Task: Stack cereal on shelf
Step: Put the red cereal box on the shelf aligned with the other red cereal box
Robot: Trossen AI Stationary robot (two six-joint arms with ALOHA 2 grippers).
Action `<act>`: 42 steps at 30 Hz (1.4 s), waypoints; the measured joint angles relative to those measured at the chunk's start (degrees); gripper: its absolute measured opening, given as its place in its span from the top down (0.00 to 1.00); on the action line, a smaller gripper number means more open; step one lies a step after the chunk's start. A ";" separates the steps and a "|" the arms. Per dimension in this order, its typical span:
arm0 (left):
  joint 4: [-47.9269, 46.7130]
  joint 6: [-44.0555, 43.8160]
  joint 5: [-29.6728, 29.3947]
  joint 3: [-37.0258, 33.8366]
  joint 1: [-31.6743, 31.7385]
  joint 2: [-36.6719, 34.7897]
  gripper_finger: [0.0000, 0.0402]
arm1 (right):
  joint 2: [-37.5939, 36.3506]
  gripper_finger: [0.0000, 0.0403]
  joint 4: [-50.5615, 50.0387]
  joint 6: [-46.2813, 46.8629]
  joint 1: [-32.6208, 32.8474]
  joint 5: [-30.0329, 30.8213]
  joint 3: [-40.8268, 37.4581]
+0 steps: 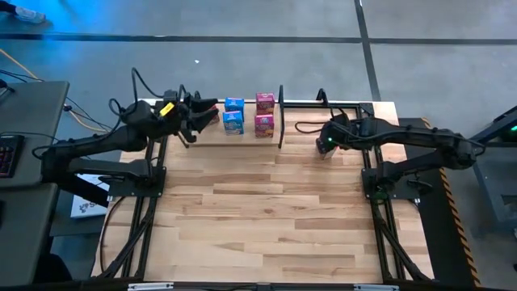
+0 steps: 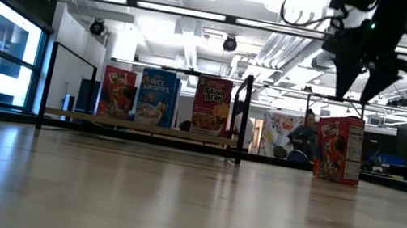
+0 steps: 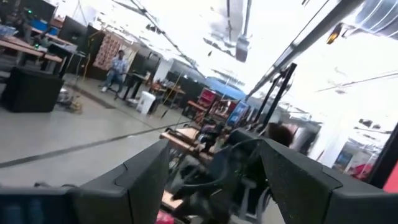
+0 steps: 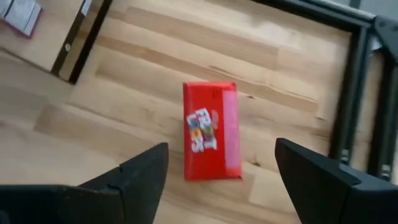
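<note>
The shelf (image 1: 242, 137) stands at the table's far edge, and its board shows in the low view (image 2: 136, 126). On it stand two blue boxes (image 1: 233, 121), two pink boxes (image 1: 264, 123) and a red box (image 2: 117, 92) at its left end. Another red cereal box (image 2: 339, 148) stands upright on the table to the right of the shelf. My right gripper (image 2: 356, 96) is open and points down a little above this box (image 4: 210, 130), its fingers on either side and apart from it. My left gripper (image 1: 208, 113) is open above the shelf's left end.
The shelf's black right end rail (image 1: 281, 113) stands between the shelved boxes and the red box on the table. The arm mounts' black frames (image 1: 380, 186) run along both table sides. Bare planks (image 1: 266, 218) fill the near half. A person (image 2: 302, 138) sits in the room behind.
</note>
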 joint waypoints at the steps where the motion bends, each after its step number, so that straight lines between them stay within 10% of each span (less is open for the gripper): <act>1: 0.13 -0.09 0.02 0.00 -0.27 -0.18 0.39 | 0.00 0.29 1.52 -0.21 -0.78 -0.40 -0.83; 27: -1.93 -0.16 2.16 0.00 -0.47 -0.86 0.39 | 1.92 0.30 19.67 -7.44 -7.97 -7.87 -13.65; 42: -7.47 0.89 4.48 0.00 -1.12 -0.84 0.39 | -1.19 0.77 18.28 -15.30 -7.13 -11.53 -12.66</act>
